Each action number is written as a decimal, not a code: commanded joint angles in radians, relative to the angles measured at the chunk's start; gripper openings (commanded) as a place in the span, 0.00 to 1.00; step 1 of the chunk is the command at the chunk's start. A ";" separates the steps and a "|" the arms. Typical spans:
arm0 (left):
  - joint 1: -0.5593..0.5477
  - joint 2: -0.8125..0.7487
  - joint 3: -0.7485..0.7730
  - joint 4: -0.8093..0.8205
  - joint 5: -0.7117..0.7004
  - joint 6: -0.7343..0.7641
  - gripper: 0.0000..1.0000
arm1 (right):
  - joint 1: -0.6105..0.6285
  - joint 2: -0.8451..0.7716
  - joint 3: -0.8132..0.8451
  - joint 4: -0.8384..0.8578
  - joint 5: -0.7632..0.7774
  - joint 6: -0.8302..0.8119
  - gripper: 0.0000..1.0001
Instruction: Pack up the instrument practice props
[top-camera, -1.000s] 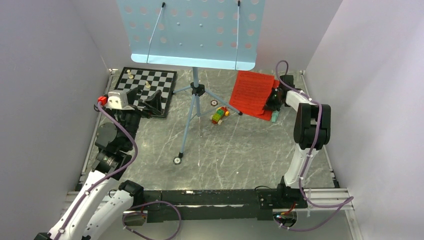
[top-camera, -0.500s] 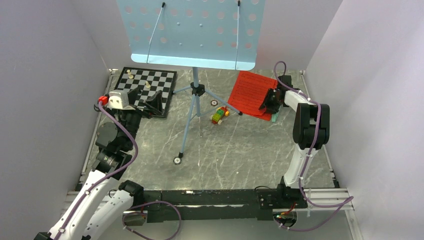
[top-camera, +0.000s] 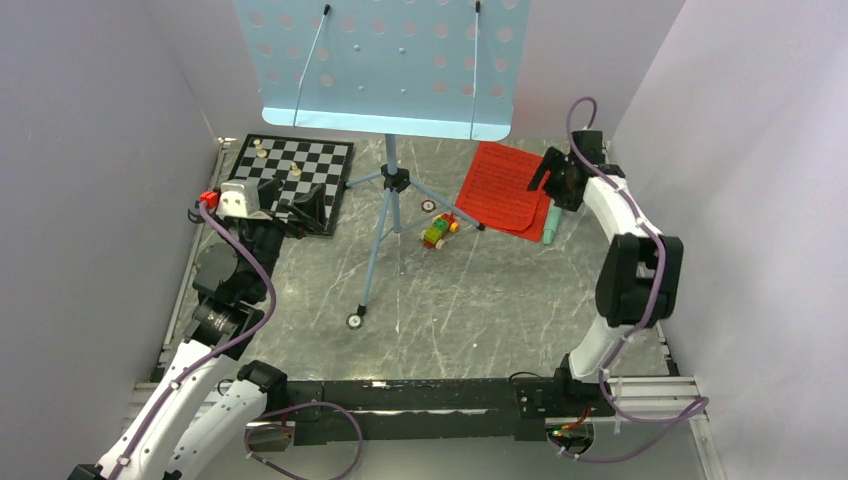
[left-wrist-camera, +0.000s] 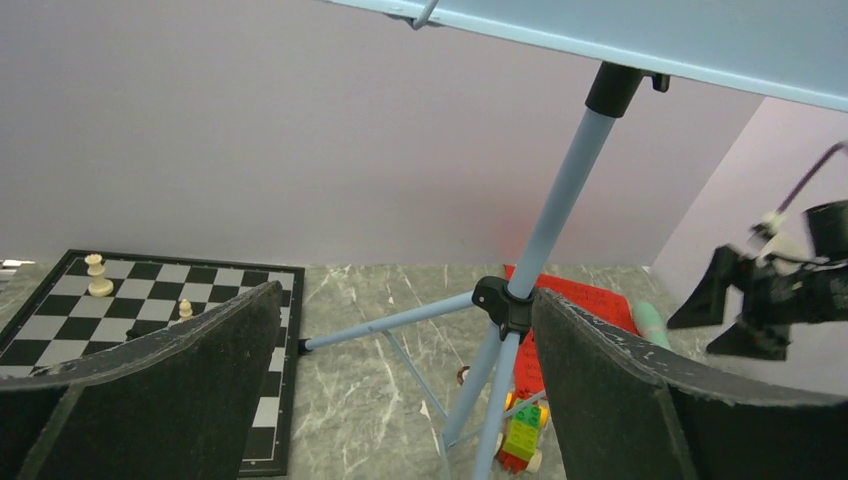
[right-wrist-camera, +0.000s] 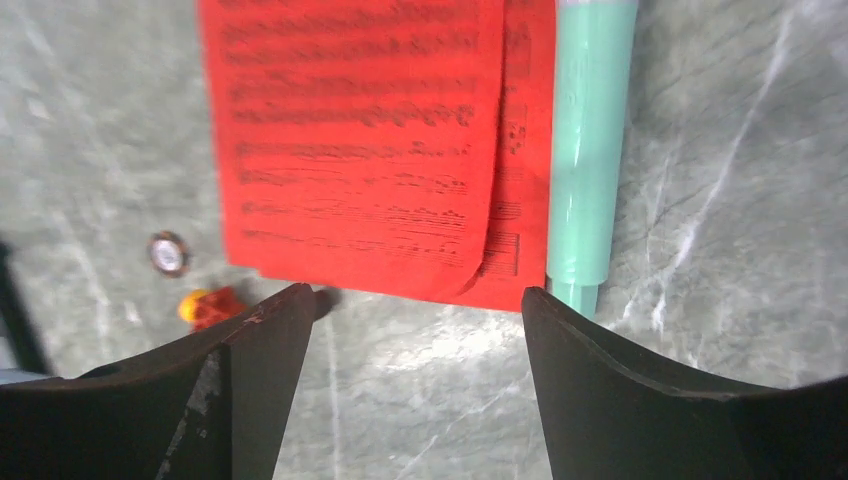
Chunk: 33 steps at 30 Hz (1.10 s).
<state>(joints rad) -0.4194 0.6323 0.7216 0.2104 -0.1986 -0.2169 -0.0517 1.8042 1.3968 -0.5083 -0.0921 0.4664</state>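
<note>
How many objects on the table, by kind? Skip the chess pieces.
music stand: 1
red sheet-music stack: 1
mint-green microphone: 1
chessboard: 1
block toy: 1
small round discs: 2
Total: 7

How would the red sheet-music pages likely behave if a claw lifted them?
Probably floppy: the red pages look thin and lie flat, so they would likely droop from a pinched edge. They look like overlapping loose sheets, so may slide apart. Flush on the table, edges look hard to catch.
</note>
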 joint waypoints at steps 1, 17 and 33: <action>-0.002 -0.001 -0.009 -0.009 -0.003 -0.031 0.99 | 0.038 -0.219 0.038 0.049 0.072 0.024 0.81; -0.007 0.107 -0.077 0.099 0.219 -0.074 0.99 | 0.474 -0.768 -0.524 0.431 0.193 -0.039 0.80; -0.015 0.519 0.035 0.731 0.473 0.122 0.90 | 0.558 -0.993 -0.760 0.473 0.097 0.034 0.79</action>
<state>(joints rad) -0.4431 1.0958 0.6617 0.7391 0.2115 -0.1333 0.5003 0.8791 0.6651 -0.0795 0.0200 0.4816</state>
